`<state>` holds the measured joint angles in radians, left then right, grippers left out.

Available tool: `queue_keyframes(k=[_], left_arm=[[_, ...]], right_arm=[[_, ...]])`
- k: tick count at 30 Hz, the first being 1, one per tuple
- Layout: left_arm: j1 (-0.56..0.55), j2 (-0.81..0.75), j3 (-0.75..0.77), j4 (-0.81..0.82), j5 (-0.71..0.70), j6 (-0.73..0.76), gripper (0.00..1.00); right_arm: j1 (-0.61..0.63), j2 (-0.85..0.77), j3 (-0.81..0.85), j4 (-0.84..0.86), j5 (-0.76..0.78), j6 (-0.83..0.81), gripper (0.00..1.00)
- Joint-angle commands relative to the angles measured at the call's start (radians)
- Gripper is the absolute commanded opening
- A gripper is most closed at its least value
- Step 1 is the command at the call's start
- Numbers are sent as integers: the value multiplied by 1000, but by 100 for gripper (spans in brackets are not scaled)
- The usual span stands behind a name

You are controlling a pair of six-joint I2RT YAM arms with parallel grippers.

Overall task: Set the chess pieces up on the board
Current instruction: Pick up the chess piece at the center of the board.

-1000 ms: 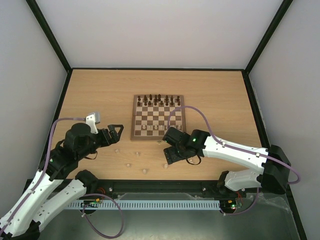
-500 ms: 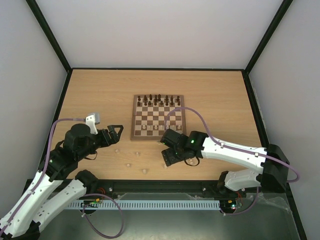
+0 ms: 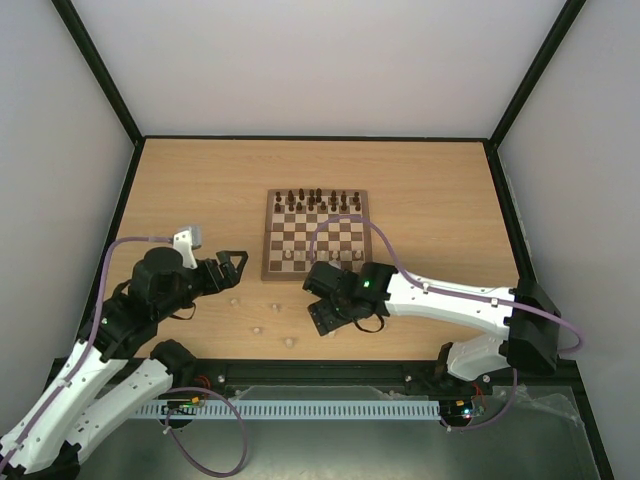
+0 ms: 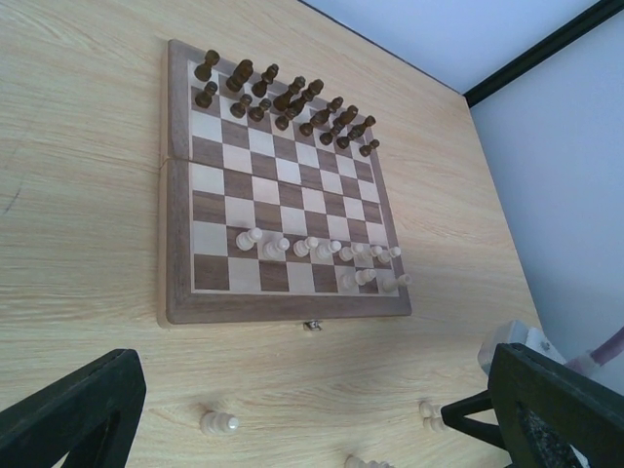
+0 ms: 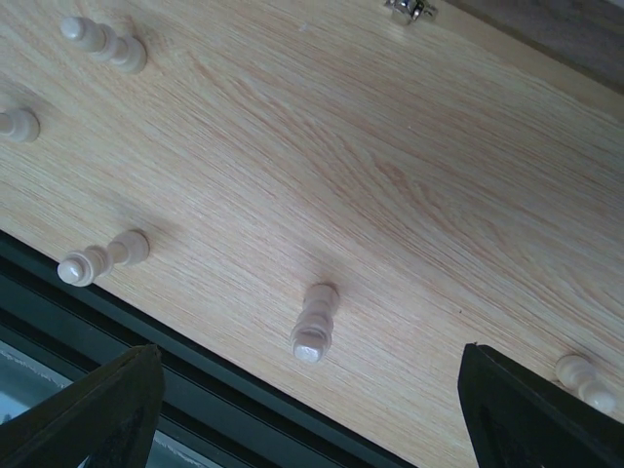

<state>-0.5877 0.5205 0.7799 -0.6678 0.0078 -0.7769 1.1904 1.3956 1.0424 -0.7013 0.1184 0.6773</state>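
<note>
left hand (image 3: 232, 268) hangs at centre-left, jaws wide apart, nothing in them. right hand (image 3: 324, 318) sits just below the board (image 3: 315, 232), jaws apart too, with one pale piece (image 5: 314, 322) on the desk (image 3: 430, 190) framed between its fingers, untouched. some pale chess pieces (image 4: 322, 249) line the board's near rows, others lie scattered on the desk lower left of it. dark pieces (image 4: 283, 93) fill the far rows.

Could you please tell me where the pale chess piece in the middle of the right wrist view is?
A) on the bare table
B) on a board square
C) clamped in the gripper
A: the pale piece sits on the wooden table, short of the board, with nothing gripping it.
</note>
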Motion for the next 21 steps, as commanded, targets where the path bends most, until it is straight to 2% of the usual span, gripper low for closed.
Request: queue_keyframes(k=[1, 9, 15, 21], left_arm=[[6, 28, -25, 15, 27, 5, 99], [6, 116, -5, 4, 77, 56, 99], [6, 78, -35, -44, 32, 79, 99], [7, 25, -74, -53, 36, 41, 99]], right_arm=[[8, 18, 40, -61, 33, -15, 83], [8, 11, 28, -60, 42, -23, 84], [8, -20, -53, 21, 46, -39, 86], [8, -47, -165, 111, 36, -39, 86]])
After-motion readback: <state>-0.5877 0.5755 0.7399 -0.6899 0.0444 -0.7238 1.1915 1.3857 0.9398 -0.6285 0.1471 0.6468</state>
